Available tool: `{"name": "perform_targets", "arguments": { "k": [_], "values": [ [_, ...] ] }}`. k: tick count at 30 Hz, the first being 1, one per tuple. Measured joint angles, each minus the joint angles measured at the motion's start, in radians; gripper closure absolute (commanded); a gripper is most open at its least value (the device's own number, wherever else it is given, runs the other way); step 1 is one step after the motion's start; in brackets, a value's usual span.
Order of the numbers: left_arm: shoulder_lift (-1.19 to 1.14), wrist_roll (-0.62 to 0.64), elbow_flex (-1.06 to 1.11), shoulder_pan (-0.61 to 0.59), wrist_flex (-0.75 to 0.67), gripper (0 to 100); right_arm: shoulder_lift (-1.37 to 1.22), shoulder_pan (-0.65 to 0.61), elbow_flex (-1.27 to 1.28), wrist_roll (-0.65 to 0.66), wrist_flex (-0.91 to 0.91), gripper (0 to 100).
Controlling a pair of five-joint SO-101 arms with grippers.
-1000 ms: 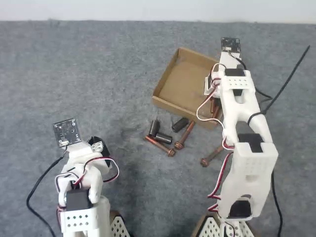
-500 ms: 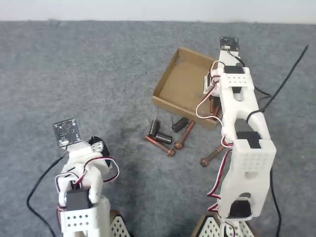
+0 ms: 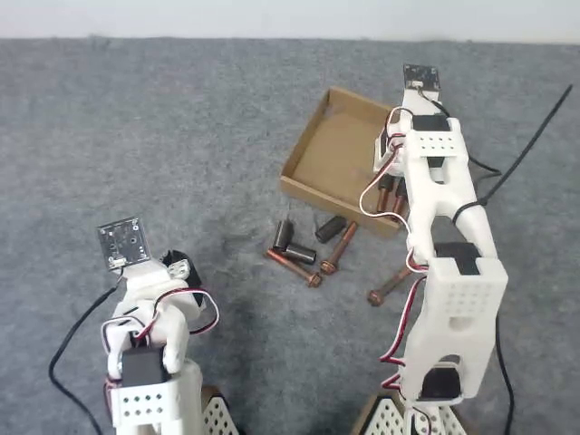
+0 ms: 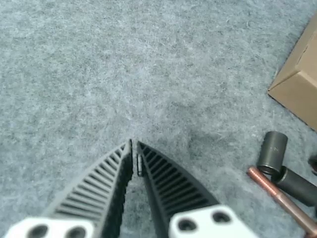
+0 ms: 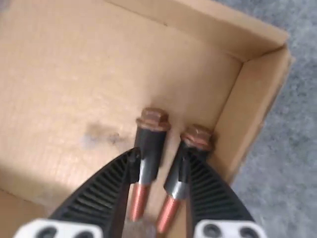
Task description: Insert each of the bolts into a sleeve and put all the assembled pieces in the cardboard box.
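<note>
Bolts already fitted with sleeves number two, and both lie in the cardboard box (image 5: 257, 84). One assembled piece (image 5: 150, 141) rests side by side with the second assembled piece (image 5: 194, 144), which is nearer the box wall in a corner. Their copper heads point away from the right gripper (image 5: 158, 156). That gripper hangs low over them with its fingers spread apart. The first piece lies in the gap between them and the second is partly under one finger.

On the grey carpet (image 3: 136, 136) just in front of the box lie three bare bolts: one bolt (image 3: 292, 267), another bolt (image 3: 340, 246) and a third bolt (image 3: 391, 284). Among them are three empty sleeves: one sleeve (image 3: 283, 236), another sleeve (image 3: 300, 255) and a third sleeve (image 3: 330, 228).

The left gripper (image 4: 133, 146) sits over bare carpet, well apart from the box, its fingers together on nothing.
</note>
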State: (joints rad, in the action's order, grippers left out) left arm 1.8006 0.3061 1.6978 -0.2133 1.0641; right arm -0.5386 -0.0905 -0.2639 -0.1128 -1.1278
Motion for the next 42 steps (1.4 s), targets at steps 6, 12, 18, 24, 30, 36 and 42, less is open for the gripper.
{"name": "perform_targets", "arguments": {
  "k": [6,12,18,24,30,36,42],
  "values": [
    [0.000,0.000,0.000,0.000,0.000,99,0.126,0.003,0.002,0.000,-0.120,89.4],
    [0.000,0.000,0.000,0.000,0.000,99,0.181,-0.008,0.002,0.003,-0.293,89.4],
    [0.000,0.000,0.000,0.000,0.000,99,0.232,-0.078,0.002,0.153,-0.482,89.4],
    [0.000,0.000,0.000,0.000,0.000,99,0.276,-0.169,0.002,0.190,-0.617,89.4],
    [0.000,0.000,0.000,0.000,0.000,99,0.361,-0.256,0.087,0.195,-0.618,89.4],
    [0.000,0.000,0.000,0.000,0.000,99,0.489,-0.367,0.252,0.198,-0.585,89.0],
    [0.000,0.000,0.000,0.000,0.000,99,0.551,-0.448,0.393,0.198,-0.433,88.9]
  ]
}}
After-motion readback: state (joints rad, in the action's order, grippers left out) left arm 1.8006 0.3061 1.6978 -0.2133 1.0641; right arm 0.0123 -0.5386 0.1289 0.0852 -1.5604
